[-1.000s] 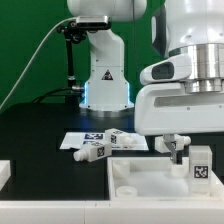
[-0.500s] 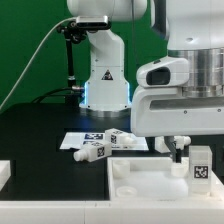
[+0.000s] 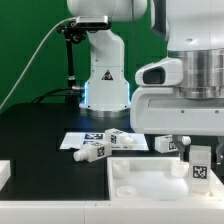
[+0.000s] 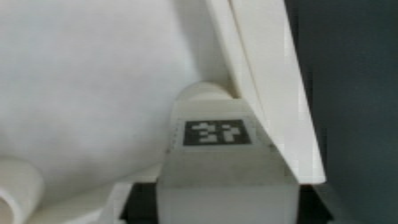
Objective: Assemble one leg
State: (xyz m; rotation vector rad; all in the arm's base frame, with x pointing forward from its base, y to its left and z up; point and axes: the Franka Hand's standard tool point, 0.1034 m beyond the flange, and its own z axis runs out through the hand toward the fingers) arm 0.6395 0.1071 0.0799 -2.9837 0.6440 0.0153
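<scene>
Exterior and wrist views of the bench [image 3: 35,125], listed from its near edge to its far edge.

(a) Near edge, toward the exterior view's right: the large flat white panel [image 3: 140,182] lies on the black bench top.

(b) The leg [image 3: 198,168] stands upright on the panel's corner nearest the bench's near corner on the exterior view's right. One black-and-white tag faces the camera.

(c) The gripper [image 3: 181,150] hangs under the bulky white arm, over the leg, with a finger on each side of it. Its dark fingers [image 3: 173,147] are partly hidden by the leg, and whether they touch it cannot be told. In the wrist view the leg [image 4: 217,165] fills the middle of the picture, with a tag on its face, against blurred white surfaces. Whether the claw is clamped on the leg cannot be told there either.

(d) Near edge, at the exterior view's left: a white piece [image 3: 4,172], cut off by the picture.

(e) Middle of the bench: a spare leg [image 3: 93,151] lies on its side. More spare legs [image 3: 126,141] lie just beside it. The marker board [image 3: 78,138] lies flat, just beyond them.

(f) Far edge: the robot base [image 3: 105,88], with a black cable [image 3: 30,62] running off to the exterior view's left.
</scene>
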